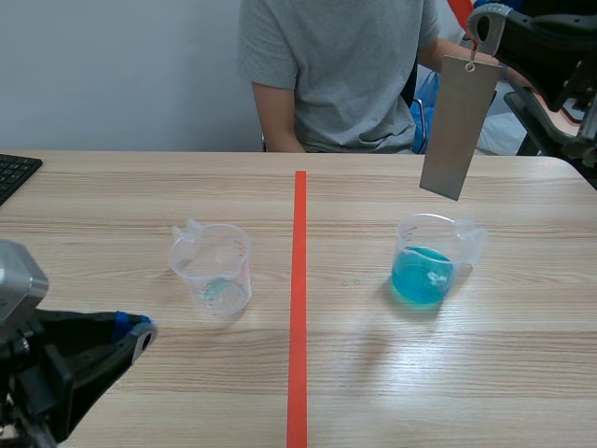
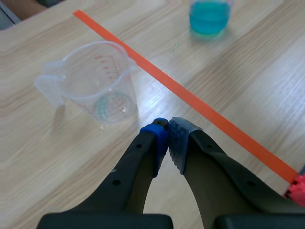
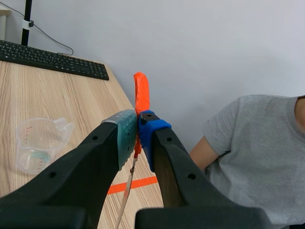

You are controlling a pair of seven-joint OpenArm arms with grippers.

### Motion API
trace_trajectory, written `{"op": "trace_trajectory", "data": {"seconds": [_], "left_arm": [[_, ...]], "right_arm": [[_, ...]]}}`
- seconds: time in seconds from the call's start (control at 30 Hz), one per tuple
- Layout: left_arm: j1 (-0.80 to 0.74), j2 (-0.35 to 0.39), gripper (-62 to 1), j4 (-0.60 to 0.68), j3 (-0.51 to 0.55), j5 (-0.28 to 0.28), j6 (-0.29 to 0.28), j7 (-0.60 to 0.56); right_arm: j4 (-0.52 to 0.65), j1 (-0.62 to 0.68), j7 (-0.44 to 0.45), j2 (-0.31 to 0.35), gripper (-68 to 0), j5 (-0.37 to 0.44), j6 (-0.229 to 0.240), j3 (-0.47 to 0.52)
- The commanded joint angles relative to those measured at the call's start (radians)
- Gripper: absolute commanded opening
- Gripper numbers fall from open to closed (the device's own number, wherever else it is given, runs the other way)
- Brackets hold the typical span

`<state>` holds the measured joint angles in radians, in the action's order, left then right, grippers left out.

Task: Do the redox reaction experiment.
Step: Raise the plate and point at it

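- The right pincer (image 1: 483, 33) was raised, clenched on the orange tab (image 3: 141, 93) of a flat grey metal plate (image 1: 457, 126).
- The plate hung in the air, apart from the clear plastic beaker of blue liquid (image 1: 427, 263) on the wooden table (image 1: 392, 392).
- The left pincer (image 2: 169, 138), clenched on nothing, hovered over the table beside a near-empty clear plastic beaker (image 2: 97, 81).

A person (image 1: 345, 75) in a grey T-shirt sits top centre behind the wooden bench (image 1: 140, 196), a black keyboard (image 1: 17, 174) at the frame's left edge, something blue (image 1: 424, 107), perhaps a chair, beside them.
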<state>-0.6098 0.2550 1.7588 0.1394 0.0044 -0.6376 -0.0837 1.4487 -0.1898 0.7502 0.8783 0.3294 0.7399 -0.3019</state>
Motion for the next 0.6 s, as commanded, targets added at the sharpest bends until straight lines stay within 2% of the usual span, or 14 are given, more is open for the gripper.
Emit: {"op": "trace_trajectory", "data": {"seconds": [0.0, 0.13, 0.3, 0.57], "left_arm": [[0.041, -0.002, -56.9, 0.011, -0.031, -0.011, 0.000, -0.020], [0.145, -0.008, -56.9, -0.027, -0.091, 0.031, 0.003, -0.021], [0.306, -0.011, -56.9, -0.136, -0.150, 0.034, 0.023, -0.025], [0.532, -0.042, -56.9, -0.332, -0.218, 0.042, 0.023, -0.032]], "right_arm": [[0.014, -0.026, 0.011, 0.016, -66.5, 0.022, 0.006, 0.022], [0.014, -0.026, 0.008, 0.017, -66.5, 0.022, 0.006, 0.022], [0.014, -0.026, 0.008, 0.016, -66.5, 0.031, 0.006, 0.022], [0.015, -0.026, 0.008, 0.016, -66.5, 0.041, 0.006, 0.022]]}}
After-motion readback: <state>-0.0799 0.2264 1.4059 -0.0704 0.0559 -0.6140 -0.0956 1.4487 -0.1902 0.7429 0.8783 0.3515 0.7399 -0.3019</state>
